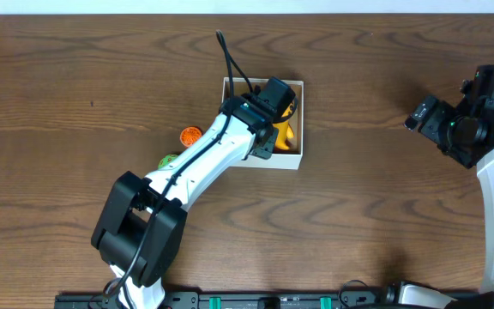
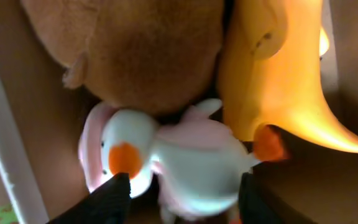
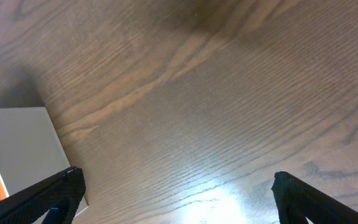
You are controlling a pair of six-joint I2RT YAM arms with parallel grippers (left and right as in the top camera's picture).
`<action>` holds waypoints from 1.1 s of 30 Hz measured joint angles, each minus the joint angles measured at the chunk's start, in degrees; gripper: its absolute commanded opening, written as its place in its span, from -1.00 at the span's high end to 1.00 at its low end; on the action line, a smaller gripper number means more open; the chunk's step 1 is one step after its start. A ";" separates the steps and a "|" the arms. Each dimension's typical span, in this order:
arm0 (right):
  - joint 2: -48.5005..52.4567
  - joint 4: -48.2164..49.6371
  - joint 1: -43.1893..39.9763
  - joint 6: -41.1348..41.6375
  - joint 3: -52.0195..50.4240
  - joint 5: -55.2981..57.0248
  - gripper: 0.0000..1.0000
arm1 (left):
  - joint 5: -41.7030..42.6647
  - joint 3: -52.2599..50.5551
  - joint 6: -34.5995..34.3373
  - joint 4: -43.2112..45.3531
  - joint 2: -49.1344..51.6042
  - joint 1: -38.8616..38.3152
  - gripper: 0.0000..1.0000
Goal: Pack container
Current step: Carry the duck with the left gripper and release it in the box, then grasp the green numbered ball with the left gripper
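The container (image 1: 298,161) is a square white box in the middle of the table. My left gripper (image 1: 274,101) reaches down into it. In the left wrist view its jaws (image 2: 182,199) are spread open on either side of a white and pink plush duck (image 2: 191,162) that lies on the container's brown floor (image 2: 42,143). A brown plush toy (image 2: 142,50) and a yellow toy (image 2: 278,81) lie just beyond the duck. The yellow toy also shows in the overhead view (image 1: 288,129). My right gripper (image 1: 414,116) is open and empty over bare wood (image 3: 179,193), far right of the container.
An orange toy (image 1: 190,136) and a green toy (image 1: 170,160) lie on the table left of the container, beside my left arm. The container's white outer wall (image 3: 17,143) shows at the left edge of the right wrist view.
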 measured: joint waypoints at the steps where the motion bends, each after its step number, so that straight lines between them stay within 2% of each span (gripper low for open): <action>1: 0.00 0.00 0.00 0.00 0.00 0.00 -0.98 | 0.00 0.39 0.00 -0.55 0.00 0.02 -0.15; 9: 0.00 -0.02 0.00 0.00 0.00 0.00 -0.98 | -0.07 11.69 0.00 -10.97 -1.40 0.02 -0.18; 11: 0.00 -0.02 0.00 0.00 0.00 -0.02 -0.99 | -0.28 14.01 0.02 -13.90 -2.78 0.15 -0.30; 13: 0.00 -0.02 0.00 0.00 0.00 0.00 -0.98 | -1.16 15.47 -0.50 -17.44 -4.81 0.72 -0.32; 18: 0.00 -0.02 0.00 0.00 0.00 -0.02 -0.99 | -2.69 16.46 -3.17 -28.46 -7.76 6.14 -0.36; 21: 0.00 0.00 0.00 0.00 0.00 -0.02 -0.98 | -3.19 15.67 -4.20 -31.91 -7.74 11.28 -0.47; 24: 0.00 0.00 0.00 0.00 0.00 0.00 -0.99 | -2.12 13.73 -4.02 -31.89 -7.72 16.92 -0.47; 28: 0.00 -0.02 0.00 0.00 0.00 -0.02 -0.98 | 4.24 9.35 -0.20 -28.57 -7.72 23.54 -0.47; 33: 0.00 -0.02 0.00 0.00 0.00 0.00 -0.98 | 8.76 2.71 2.75 -23.98 -7.72 28.61 -0.50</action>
